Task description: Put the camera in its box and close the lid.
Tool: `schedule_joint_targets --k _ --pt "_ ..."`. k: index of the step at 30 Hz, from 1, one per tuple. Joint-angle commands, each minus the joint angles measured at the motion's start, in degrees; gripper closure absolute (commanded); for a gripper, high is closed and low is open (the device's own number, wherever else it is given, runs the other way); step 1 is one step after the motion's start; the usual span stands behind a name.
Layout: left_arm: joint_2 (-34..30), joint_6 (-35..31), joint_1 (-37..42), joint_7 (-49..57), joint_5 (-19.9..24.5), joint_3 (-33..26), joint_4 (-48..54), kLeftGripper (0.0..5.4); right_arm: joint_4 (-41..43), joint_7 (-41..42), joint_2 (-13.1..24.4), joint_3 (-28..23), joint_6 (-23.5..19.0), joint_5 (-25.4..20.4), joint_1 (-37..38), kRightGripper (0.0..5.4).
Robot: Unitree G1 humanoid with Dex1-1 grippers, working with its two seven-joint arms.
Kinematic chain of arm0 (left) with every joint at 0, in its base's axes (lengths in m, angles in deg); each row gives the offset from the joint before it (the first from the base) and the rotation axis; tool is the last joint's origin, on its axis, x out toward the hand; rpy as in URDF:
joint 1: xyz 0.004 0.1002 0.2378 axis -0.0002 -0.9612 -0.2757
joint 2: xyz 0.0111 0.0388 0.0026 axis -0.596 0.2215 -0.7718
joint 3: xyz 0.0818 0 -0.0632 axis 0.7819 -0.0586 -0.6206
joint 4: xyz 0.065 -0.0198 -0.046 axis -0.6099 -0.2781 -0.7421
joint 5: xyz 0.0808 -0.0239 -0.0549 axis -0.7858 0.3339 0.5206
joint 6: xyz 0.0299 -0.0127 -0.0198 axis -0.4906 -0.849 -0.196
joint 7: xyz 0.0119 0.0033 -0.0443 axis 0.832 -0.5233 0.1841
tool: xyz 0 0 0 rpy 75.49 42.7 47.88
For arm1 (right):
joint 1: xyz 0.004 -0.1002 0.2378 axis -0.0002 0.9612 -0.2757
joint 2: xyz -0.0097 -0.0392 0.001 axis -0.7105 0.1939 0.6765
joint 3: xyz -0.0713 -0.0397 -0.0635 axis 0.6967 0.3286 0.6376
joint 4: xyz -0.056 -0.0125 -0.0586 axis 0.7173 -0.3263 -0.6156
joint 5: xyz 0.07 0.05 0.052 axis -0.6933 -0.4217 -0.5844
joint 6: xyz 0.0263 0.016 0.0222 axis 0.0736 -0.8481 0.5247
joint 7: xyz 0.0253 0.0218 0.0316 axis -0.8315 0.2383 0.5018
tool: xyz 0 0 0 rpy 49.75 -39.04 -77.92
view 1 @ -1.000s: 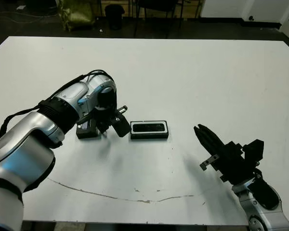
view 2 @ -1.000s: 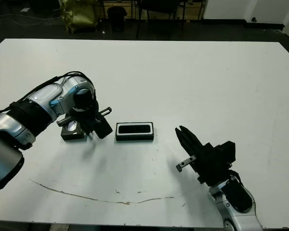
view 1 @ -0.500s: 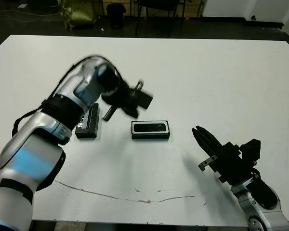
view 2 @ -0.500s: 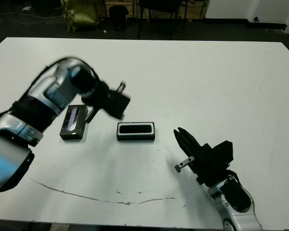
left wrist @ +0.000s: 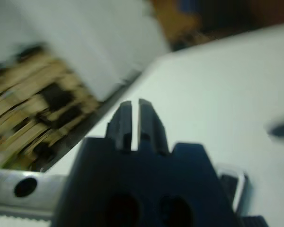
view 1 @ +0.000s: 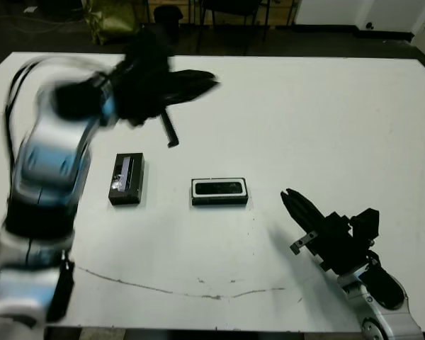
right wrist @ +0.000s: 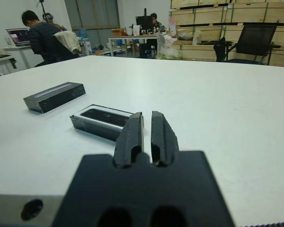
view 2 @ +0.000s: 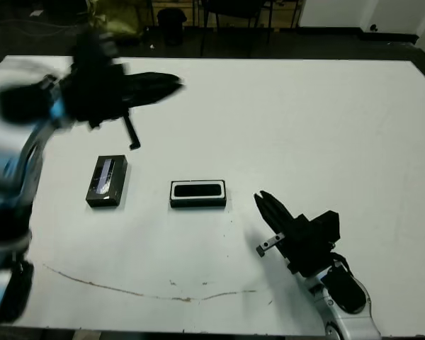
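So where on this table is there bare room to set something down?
Free: the far right of the table, and the near strip left of the right gripper. Crowded: the lid and box, with camera inside.

The box (view 1: 219, 192) sits just left of the frame's centre, a small black rectangular tray with a white inner rim, flat on the white surface (view 1: 319, 120), long side running across the picture. The camera (view 1: 219, 188), a slim black bar, lies inside it lengthwise. The lid (view 1: 126, 178) lies flat at centre left, well apart from the box, its long side running up the frame, a pale silvery strip along its black face.
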Motion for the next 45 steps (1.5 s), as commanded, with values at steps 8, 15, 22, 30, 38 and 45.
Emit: schedule_joint_targets --k 8,15,22,30,38,45 --pt "15.78 -4.81 -25.3 21.84 12.45 -6.9 8.76 5.38 1.06 -2.85 -1.73 2.4 -1.64 1.41 2.3 5.4" --pt "19.56 9.92 -33.09 27.86 8.8 -1.47 3.23 5.18 -0.56 -2.18 -2.42 2.49 -0.66 0.48 2.38 5.4" --pt "16.64 18.85 -34.49 31.78 -0.92 5.14 -0.57 3.54 -1.26 -1.73 -2.49 2.95 -1.24 0.55 2.08 5.4" --pt "14.19 14.84 -32.83 34.17 -6.51 7.75 -1.65 1.61 -2.11 -1.42 -2.5 2.96 -0.89 0.73 2.18 5.4" --pt "12.47 13.64 -29.77 35.88 -8.81 7.22 -5.06 0.01 -2.43 -0.96 -2.48 2.87 -0.75 0.51 2.34 5.4" --pt "11.77 11.07 -25.55 37.16 -8.09 4.59 -7.15 0.01 -1.88 -0.88 -2.57 3.03 -1.64 -0.1 2.41 5.4"
